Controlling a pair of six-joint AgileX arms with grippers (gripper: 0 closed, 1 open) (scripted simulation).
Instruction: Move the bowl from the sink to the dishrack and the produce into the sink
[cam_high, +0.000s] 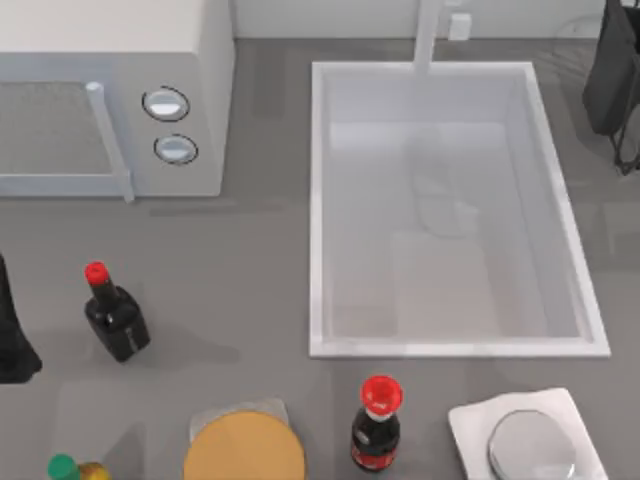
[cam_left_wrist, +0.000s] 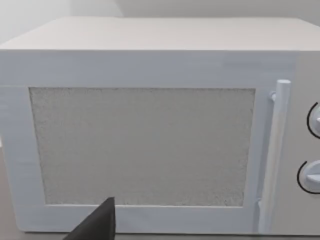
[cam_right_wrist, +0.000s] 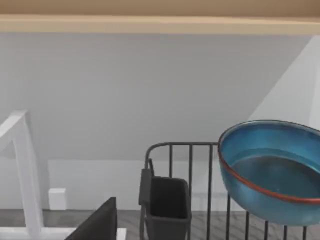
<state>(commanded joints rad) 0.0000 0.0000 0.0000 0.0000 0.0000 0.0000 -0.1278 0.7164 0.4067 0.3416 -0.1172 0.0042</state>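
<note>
One deep blue bowl (cam_right_wrist: 272, 172) (thin dark-red rim) over the dishrack (cam_right_wrist: 200, 165).

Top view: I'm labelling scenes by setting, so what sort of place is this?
Most likely a kitchen counter: a white sink with a faucet, a microwave beside it, and a dishrack.

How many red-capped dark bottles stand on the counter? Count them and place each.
2. One bottle stands on the counter's left side, below the microwave. The other bottle stands just below the sink rim. More may sit outside the view.
</note>
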